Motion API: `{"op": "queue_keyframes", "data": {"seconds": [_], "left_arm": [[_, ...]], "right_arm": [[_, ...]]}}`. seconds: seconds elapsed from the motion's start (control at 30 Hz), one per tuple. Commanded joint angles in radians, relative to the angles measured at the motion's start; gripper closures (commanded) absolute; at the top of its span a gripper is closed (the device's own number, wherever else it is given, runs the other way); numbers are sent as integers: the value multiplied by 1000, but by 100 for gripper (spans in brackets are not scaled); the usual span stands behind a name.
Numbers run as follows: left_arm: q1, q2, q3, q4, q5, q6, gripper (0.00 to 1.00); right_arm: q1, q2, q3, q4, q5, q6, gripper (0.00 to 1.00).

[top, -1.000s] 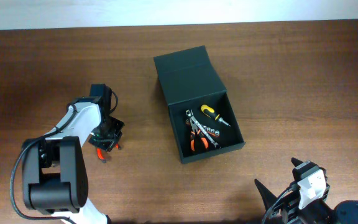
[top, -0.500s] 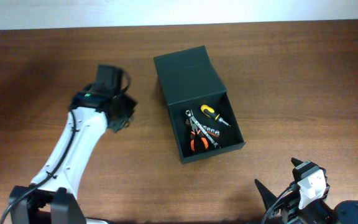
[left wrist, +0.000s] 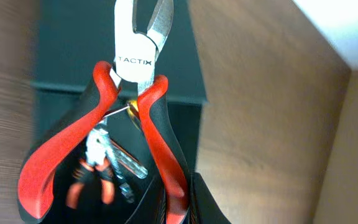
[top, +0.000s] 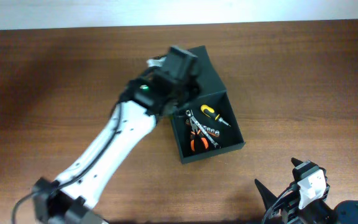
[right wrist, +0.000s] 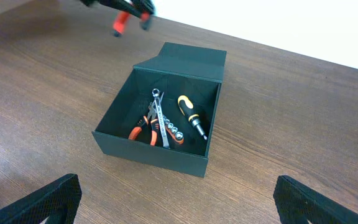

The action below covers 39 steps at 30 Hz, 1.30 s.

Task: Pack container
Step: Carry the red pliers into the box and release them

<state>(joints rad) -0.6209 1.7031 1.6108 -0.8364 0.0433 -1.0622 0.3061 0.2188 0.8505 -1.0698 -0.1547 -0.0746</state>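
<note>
The container (top: 211, 154) is a dark green-black box, open, with its flap lid folded back. Inside lie a yellow-and-black screwdriver (top: 213, 114), orange-handled pliers (top: 197, 143) and a steel wrench (top: 202, 129). My left gripper (top: 178, 67) hovers over the lid end of the box. It is shut on red-handled cutters (left wrist: 132, 59), gripping one handle (left wrist: 178, 202). The container's lid (left wrist: 73, 37) lies below the cutters' head. My right gripper (right wrist: 179, 202) is open and empty, high over the table in front of the container (right wrist: 148, 152).
Brown wooden table (top: 303, 74) all round the box. A pale wall edge runs along the far side (top: 166, 12). The left arm (top: 110, 149) stretches diagonally from the lower left to the box.
My left arm has swung from the left part of the table to above the container, carrying the red-handled cutters. The right arm has not moved.
</note>
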Motion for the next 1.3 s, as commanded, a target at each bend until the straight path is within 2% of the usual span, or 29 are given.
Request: {"op": "queue_keyframes", "data": {"seconds": [0.0, 0.23, 0.7, 1.0, 1.27], "left_arm": [[-39, 78, 44, -1, 57, 1, 98], [-85, 191, 48, -1, 130, -21, 98], [-100, 357, 45, -112, 175, -20, 98], [-100, 420, 43, -117, 180, -20, 97], [-99, 417, 43, -115, 178, -20, 54]], "right_arm": [[-8, -5, 2, 3, 12, 13, 1], [-8, -5, 2, 3, 12, 13, 1], [-8, -5, 2, 3, 12, 13, 1], [-8, -5, 2, 3, 12, 13, 1], [-8, -5, 2, 3, 12, 13, 1]]}}
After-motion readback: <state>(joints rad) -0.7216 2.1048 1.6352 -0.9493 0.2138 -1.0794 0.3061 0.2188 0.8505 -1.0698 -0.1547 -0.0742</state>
